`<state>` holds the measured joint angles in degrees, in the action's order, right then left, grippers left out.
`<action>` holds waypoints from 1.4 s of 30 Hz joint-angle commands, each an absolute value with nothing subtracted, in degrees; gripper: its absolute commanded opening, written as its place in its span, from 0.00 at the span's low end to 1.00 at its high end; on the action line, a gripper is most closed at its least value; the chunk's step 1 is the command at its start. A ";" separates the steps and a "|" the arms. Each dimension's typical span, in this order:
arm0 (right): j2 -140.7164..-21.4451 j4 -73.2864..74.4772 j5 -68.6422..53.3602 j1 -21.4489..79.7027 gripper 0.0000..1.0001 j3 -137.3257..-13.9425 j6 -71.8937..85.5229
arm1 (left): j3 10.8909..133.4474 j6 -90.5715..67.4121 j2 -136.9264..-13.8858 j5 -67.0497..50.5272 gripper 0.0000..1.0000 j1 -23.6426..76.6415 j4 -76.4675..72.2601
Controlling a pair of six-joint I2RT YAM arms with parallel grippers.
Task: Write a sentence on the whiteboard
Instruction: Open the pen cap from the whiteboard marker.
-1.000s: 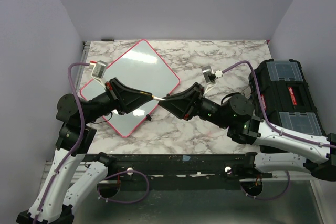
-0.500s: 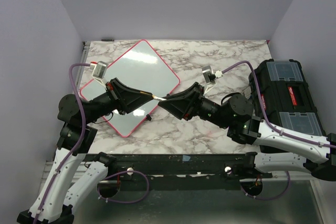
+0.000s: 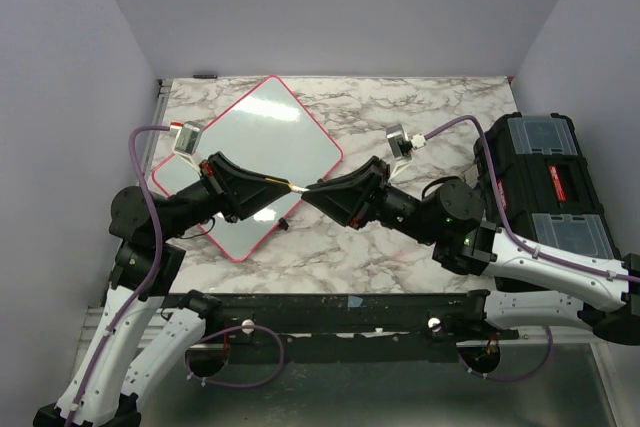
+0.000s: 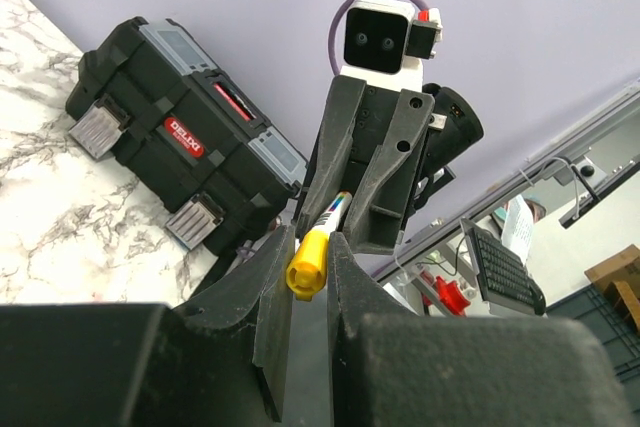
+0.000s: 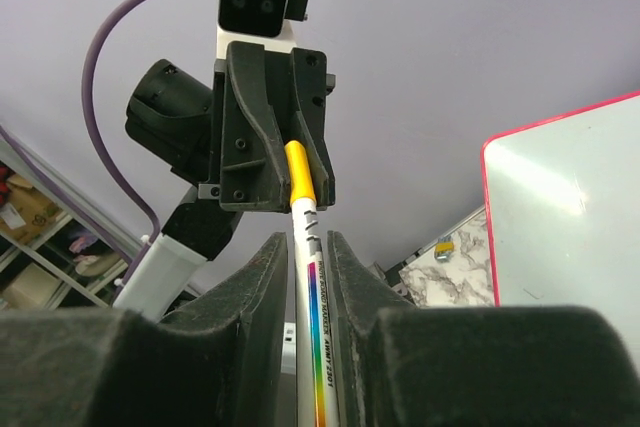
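With the whiteboard lying flat under the left arm, the left gripper pinches the yellow cap of the marker, whose barrel the right gripper clamps: uncapping, I'd say, which wants a straight pull apart.

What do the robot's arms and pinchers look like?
The left arm and right arm are white near the bases, black higher up, with purple cables. The left gripper and right gripper are black wedges, each topped by a white camera box.
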<state>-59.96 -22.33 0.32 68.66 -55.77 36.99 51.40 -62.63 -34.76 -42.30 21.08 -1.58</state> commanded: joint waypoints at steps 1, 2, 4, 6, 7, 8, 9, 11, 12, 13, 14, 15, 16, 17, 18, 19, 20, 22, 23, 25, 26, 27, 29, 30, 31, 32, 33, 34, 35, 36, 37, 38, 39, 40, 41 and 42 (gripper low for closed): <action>-59.06 -30.32 -4.31 69.65 0.23 -57.15 37.54 | 48.69 -59.19 -35.86 -40.25 0.00 20.81 4.61; -59.15 -30.32 -4.39 69.62 0.22 -57.13 37.66 | 48.78 -59.11 -35.93 -40.25 0.00 20.82 4.65; -59.15 -30.32 -4.48 69.69 0.19 -57.13 37.71 | 49.02 -58.85 -35.99 -40.23 0.00 20.83 4.96; -59.19 -30.41 -4.65 69.61 0.10 -57.13 37.79 | 49.29 -58.52 -36.07 -40.19 0.00 20.83 5.40; -59.18 -30.50 -4.79 69.66 0.04 -57.14 37.79 | 49.43 -58.37 -36.09 -40.07 0.00 20.84 5.60; -59.20 -30.50 -4.96 69.61 0.01 -57.18 37.80 | 49.52 -58.21 -36.17 -40.00 0.00 20.83 5.83; -59.16 -30.50 -5.09 69.67 0.01 -57.10 37.79 | 49.64 -58.03 -36.19 -40.00 0.00 20.83 6.12; -58.81 -30.92 -4.97 69.67 0.01 -56.59 37.93 | 49.95 -57.52 -36.19 -39.78 0.00 20.81 6.77; -58.63 -31.15 -4.94 69.61 0.01 -56.30 38.01 | 50.29 -57.15 -36.29 -39.61 0.00 20.83 7.29; -58.41 -31.20 -4.68 69.68 0.01 -56.05 38.06 | 50.71 -56.60 -36.38 -39.28 0.00 20.83 8.07; -58.09 -31.25 -4.46 69.67 0.01 -55.76 38.16 | 51.16 -56.30 -36.51 -39.04 0.00 20.83 8.61; -57.64 -31.14 -4.03 69.68 0.01 -55.46 38.15 | 51.55 -55.97 -36.69 -38.87 0.00 20.83 9.04; -57.08 -30.96 -3.52 69.67 0.01 -55.02 38.14 | 52.07 -55.79 -36.94 -38.80 0.00 20.82 9.33; -56.44 -30.86 -3.03 69.62 0.01 -54.62 38.14 | 52.55 -55.60 -37.12 -38.69 0.00 20.83 9.56; -55.71 -30.72 -2.37 69.63 0.01 -53.97 38.07 | 53.02 -55.49 -37.39 -38.60 0.00 20.83 9.75; -54.93 -30.52 -1.74 69.62 0.01 -53.44 38.06 | 53.37 -55.38 -37.65 -38.44 0.00 20.83 9.83; -54.08 -30.27 -0.94 69.67 0.01 -52.87 37.98 | 53.77 -55.29 -37.81 -38.20 0.00 20.83 9.95; -52.37 -29.52 -0.32 69.63 0.01 -51.84 37.80 | 54.50 -55.22 -38.30 -37.77 0.00 20.82 10.02; -51.44 -28.94 1.24 69.65 0.01 -51.33 37.71 | 54.87 -55.20 -38.60 -37.52 0.00 20.80 10.04; -49.80 -28.16 2.49 69.70 0.01 -50.50 37.59 | 55.43 -55.57 -39.17 -37.18 0.00 20.72 9.50; -48.91 -27.74 2.97 69.66 0.01 -50.09 37.49 | 55.62 -55.98 -39.58 -37.10 0.00 20.74 9.03; -48.35 -27.42 3.45 69.67 0.01 -49.78 37.38 | 55.76 -56.56 -39.90 -37.08 0.00 20.73 8.35; -47.05 -26.67 4.05 69.62 0.01 -49.19 37.29 | 55.90 -57.92 -40.57 -37.43 0.00 20.48 6.68; -46.36 -26.40 4.27 69.63 0.01 -48.93 37.24 | 56.19 -58.34 -40.88 -37.41 0.00 20.39 6.28; -45.91 -26.06 4.63 69.61 0.01 -48.78 37.19 | 56.54 -58.49 -41.31 -37.14 0.00 20.30 6.07; -45.29 -25.65 4.79 69.64 0.01 -48.55 37.11 | 56.97 -58.53 -41.59 -36.89 0.00 20.24 6.06; -44.78 -25.30 4.97 69.66 0.01 -48.40 37.12 | 57.26 -58.54 -41.98 -36.74 0.00 20.15 6.15; -44.22 -24.99 5.26 69.64 0.01 -48.22 37.07 | 57.62 -58.47 -42.41 -36.55 0.00 20.03 6.15; -43.66 -24.53 5.55 69.67 0.01 -48.09 37.01 | 57.88 -58.45 -42.78 -36.33 0.00 20.02 6.15; -43.08 -24.07 6.04 69.61 0.01 -47.99 37.01 | 58.08 -58.49 -43.19 -36.09 0.00 19.95 6.09; -42.47 -23.41 6.71 69.68 0.01 -47.82 36.93 | 58.17 -58.58 -43.66 -35.88 0.00 19.91 6.00; -41.87 -22.79 7.88 69.68 0.01 -47.73 36.98 | 58.18 -58.70 -44.09 -35.62 0.00 19.86 5.59; -41.14 -21.92 8.95 69.69 0.01 -47.55 37.05 | 58.11 -58.79 -44.50 -35.52 0.00 19.86 5.18; -40.57 -21.28 10.12 69.62 0.01 -47.43 36.95 | 57.97 -58.89 -45.24 -35.42 0.00 19.86 4.76; -39.89 -20.42 11.25 69.64 0.01 -47.38 36.86 | 57.73 -58.81 -45.82 -35.28 0.00 19.92 4.20; -39.27 -19.52 12.63 69.62 0.01 -47.54 36.42 | 57.47 -58.88 -46.64 -35.09 0.00 19.94 3.73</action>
<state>-41.08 -22.72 6.94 69.32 -48.05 37.04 56.60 -59.37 -45.01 -37.52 20.21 5.78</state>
